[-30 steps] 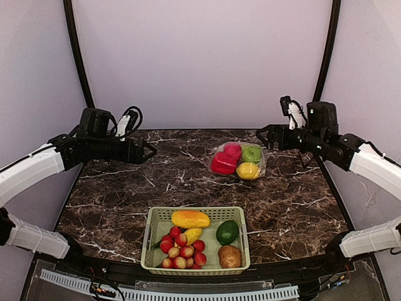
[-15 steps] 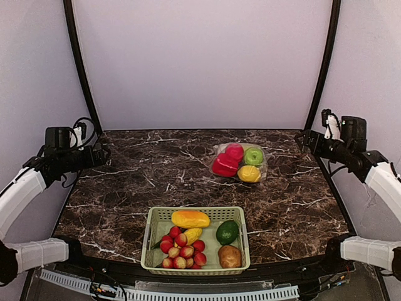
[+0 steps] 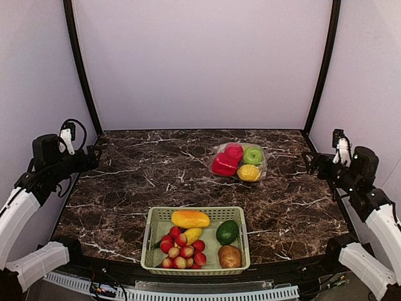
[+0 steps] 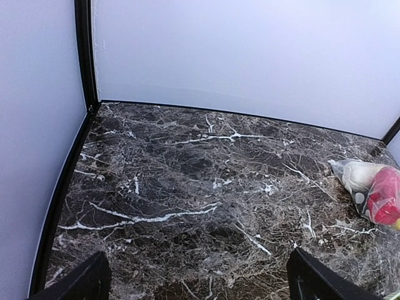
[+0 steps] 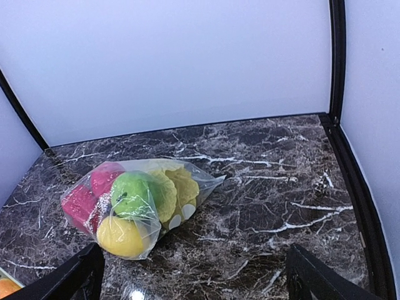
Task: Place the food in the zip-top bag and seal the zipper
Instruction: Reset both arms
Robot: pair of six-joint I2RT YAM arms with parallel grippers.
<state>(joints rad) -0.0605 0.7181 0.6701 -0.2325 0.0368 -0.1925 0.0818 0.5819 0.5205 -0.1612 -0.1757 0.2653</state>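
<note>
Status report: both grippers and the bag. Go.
Left gripper open, empty, at left side. Right gripper open, empty, at right side. Zip-top bag lying at the back, just right of the middle, food inside; whether sealed, unclear. Basket near front, apart from bag.

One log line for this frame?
zip-top bag: food inside | seal: cannot tell | left fingers: open, empty | right fingers: open, empty

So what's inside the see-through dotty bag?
Inside the bag you can see a green apple, a yellow lemon, a red pepper, a pink fruit and a pale cabbage. Anything tucked underneath them is hidden.
</note>
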